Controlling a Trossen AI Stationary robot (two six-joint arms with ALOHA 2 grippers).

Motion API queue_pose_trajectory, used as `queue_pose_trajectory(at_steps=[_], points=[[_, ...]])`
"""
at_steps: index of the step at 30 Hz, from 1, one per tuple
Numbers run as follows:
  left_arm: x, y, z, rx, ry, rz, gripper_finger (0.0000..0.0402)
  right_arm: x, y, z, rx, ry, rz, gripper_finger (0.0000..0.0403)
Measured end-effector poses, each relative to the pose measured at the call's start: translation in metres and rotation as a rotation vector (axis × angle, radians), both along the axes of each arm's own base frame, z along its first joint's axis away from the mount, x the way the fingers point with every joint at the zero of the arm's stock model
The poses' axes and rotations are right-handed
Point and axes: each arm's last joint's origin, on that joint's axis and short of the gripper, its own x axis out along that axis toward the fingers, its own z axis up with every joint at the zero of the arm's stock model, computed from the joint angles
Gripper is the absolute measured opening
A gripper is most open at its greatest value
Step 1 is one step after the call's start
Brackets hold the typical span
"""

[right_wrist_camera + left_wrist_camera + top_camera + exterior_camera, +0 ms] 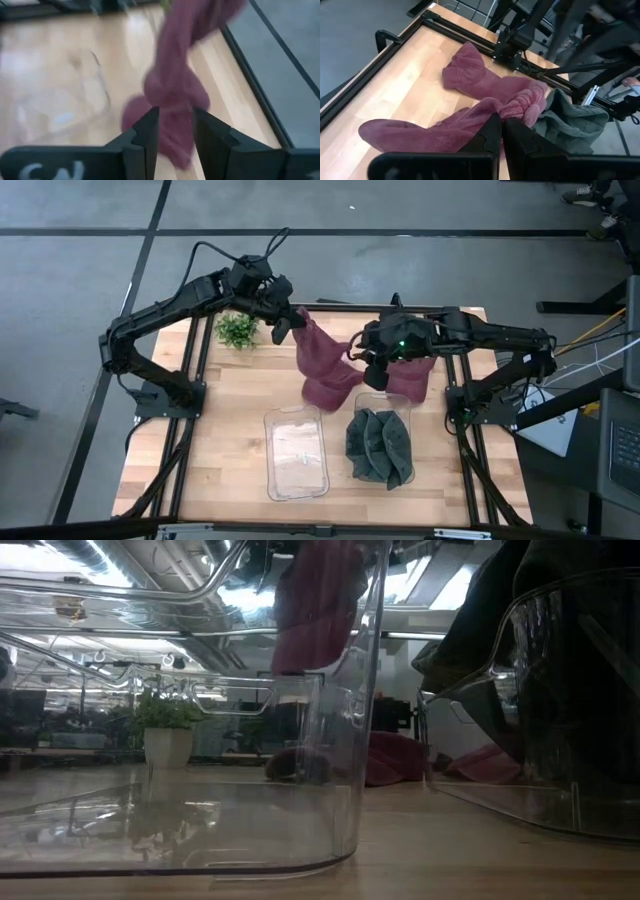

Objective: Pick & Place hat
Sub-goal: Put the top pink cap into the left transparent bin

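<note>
High view: maroon hat point(322, 365) hanging lengthwise, top-left to bottom-right.

wooden table point(230, 430), two bins point(296, 452), plant point(237, 329), hat point(330, 385)

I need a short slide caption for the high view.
Only the left gripper holds a maroon knitted hat above the wooden table.

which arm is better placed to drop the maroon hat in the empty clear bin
Left: its gripper is shut on the maroon knit hat, lifted behind the empty clear plastic bin. Right gripper does not grip it.
</note>
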Motion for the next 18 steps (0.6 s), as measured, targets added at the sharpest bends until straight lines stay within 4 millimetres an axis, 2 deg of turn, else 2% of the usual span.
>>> queue_pose_trajectory(at_steps=[5,9,18], points=[[0.000,0.000,0.000,0.004,0.000,-0.004,0.0006,0.010,0.001,0.013,-0.017,-0.159,0.041,0.0113],[0.000,0.000,0.000,0.006,0.000,-0.005,0.0006,0.014,0.001,0.019,-0.054,-0.219,0.072,0.0113],[0.000,0.000,0.000,0.008,0.000,-0.006,0.0006,0.034,0.001,0.002,-0.074,-0.152,0.093,0.0118]])
